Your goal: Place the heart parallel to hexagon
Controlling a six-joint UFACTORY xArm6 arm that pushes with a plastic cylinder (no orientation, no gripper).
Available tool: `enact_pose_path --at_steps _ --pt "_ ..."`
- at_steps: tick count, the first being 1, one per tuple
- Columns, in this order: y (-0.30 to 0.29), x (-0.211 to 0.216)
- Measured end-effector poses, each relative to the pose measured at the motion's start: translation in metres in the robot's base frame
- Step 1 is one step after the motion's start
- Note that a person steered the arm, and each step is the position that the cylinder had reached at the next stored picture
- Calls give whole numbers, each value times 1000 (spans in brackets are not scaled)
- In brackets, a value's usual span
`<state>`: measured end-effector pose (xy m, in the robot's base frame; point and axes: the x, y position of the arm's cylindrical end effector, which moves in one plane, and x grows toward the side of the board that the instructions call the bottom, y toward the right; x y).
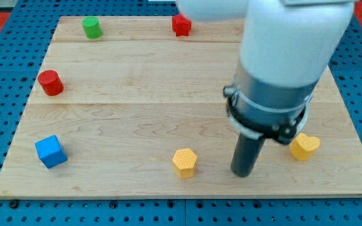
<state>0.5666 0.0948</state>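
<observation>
A yellow hexagon block [185, 162] lies near the view's bottom edge of the wooden board, about in the middle. A yellow heart block [304, 146] lies to its right, near the board's bottom right, partly behind the arm's body. My tip [242, 173] rests on the board between the two, roughly midway, a little closer to the hexagon. It touches neither block.
A blue cube [50, 151] lies at the bottom left. A red cylinder [50, 83] stands at the left. A green cylinder [92, 27] and a red star-like block [181, 25] sit along the top edge. The board [137, 94] lies on a blue pegboard.
</observation>
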Motion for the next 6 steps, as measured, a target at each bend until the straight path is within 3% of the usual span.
enact_pose_path --at_steps 1,2,3,4,5,6 --pt "33 -67" --pt "95 -77" --pt "93 -27" --pt "105 -52" --pt "108 -130" --pt "139 -131"
